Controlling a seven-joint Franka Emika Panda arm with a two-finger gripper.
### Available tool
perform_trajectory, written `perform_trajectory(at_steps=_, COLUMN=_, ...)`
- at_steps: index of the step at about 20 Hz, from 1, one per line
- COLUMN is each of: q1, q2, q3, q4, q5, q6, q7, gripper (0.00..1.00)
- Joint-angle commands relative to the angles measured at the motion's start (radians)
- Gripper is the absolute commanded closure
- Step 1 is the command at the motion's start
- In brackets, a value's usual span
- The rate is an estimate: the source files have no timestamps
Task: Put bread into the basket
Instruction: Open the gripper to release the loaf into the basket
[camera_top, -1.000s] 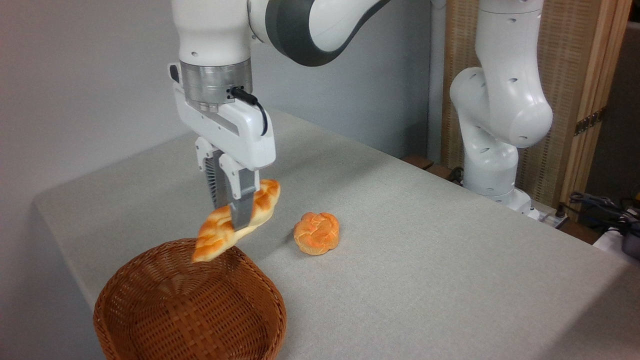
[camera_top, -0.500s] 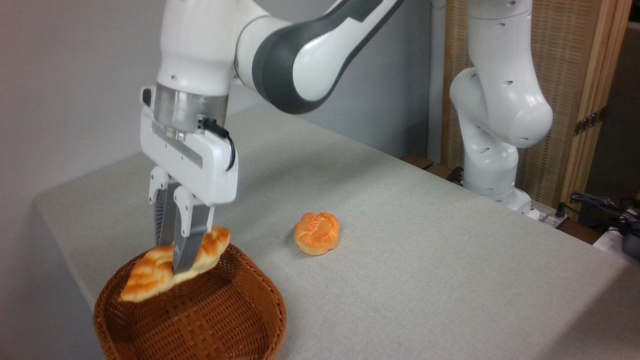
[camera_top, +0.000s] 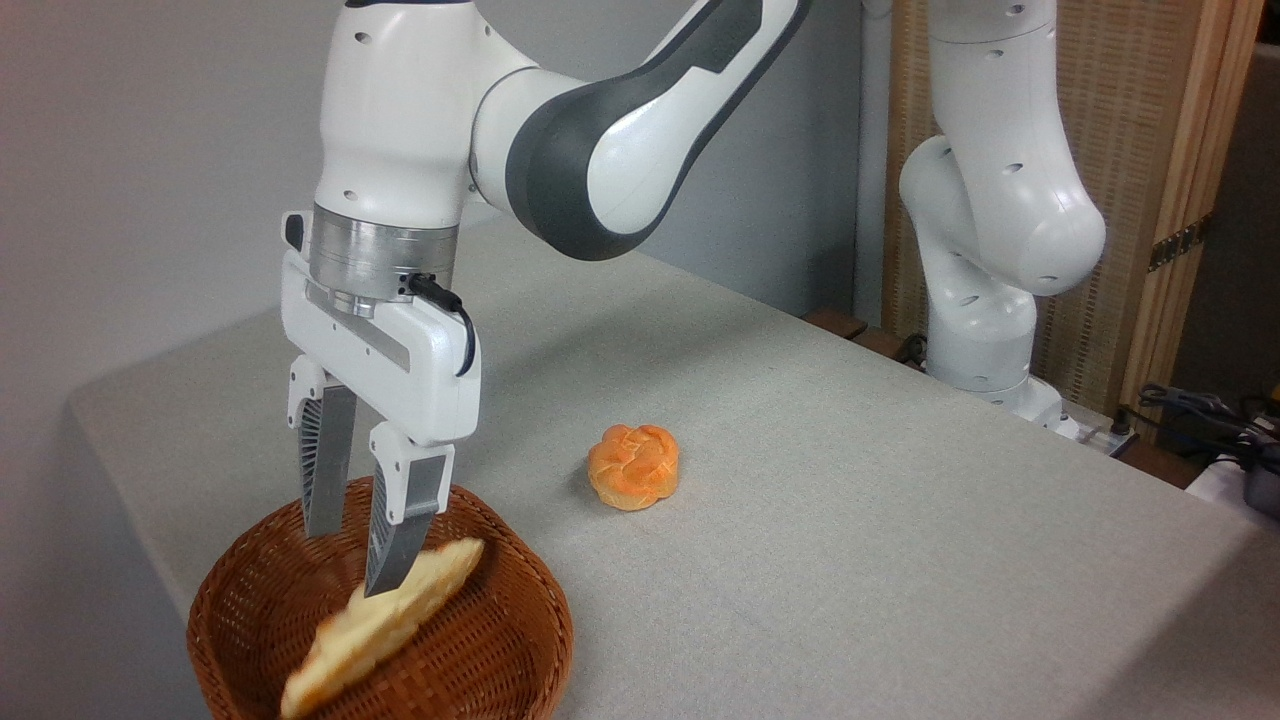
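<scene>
The bread (camera_top: 375, 630), a long golden braided loaf, lies tilted inside the basket (camera_top: 500, 640), pale side showing, its low end toward the front-left and blurred. The basket is a round reddish-brown wicker bowl at the table's front left. My gripper (camera_top: 350, 560) hangs over the basket's back half with its fingers (camera_top: 322, 470) spread apart and open. The right fingertip sits just at the loaf's middle; I cannot tell whether it touches. Nothing is held between the fingers.
A small round orange knotted bun (camera_top: 633, 467) lies on the grey table (camera_top: 850, 520) to the right of the basket. The arm's white base (camera_top: 985, 330) stands at the table's far right edge. The table's left edge runs close beside the basket.
The fingers have spread apart and let go of the bread, which has dropped and tipped down into the basket. The gripper moved sideways to over the basket, slightly lower.
</scene>
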Motion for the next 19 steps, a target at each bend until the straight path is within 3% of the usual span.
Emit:
perform_trajectory(at_steps=1, q1=-0.003, q2=-0.003, q3=0.006, q4=0.007, q5=-0.001, q6=0.008, q7=0.014, gripper=0.0)
perform_trajectory(at_steps=4, q1=-0.003, q2=-0.057, q3=0.006, q4=0.009, q5=-0.003, q6=-0.03, q7=-0.003, gripper=0.0)
perform_trajectory(at_steps=11, q1=-0.017, q2=-0.173, q3=-0.008, q4=0.121, q5=0.002, q6=-0.511, q7=-0.024, gripper=0.0)
perform_trajectory(at_steps=14, q1=-0.018, q2=-0.186, q3=-0.032, q4=0.124, q5=0.005, q6=-0.599, q7=-0.058, gripper=0.0)
perform_trajectory(at_steps=19, q1=-0.009, q2=-0.17, q3=-0.023, q4=0.119, q5=0.0, q6=-0.599, q7=-0.055, gripper=0.0)
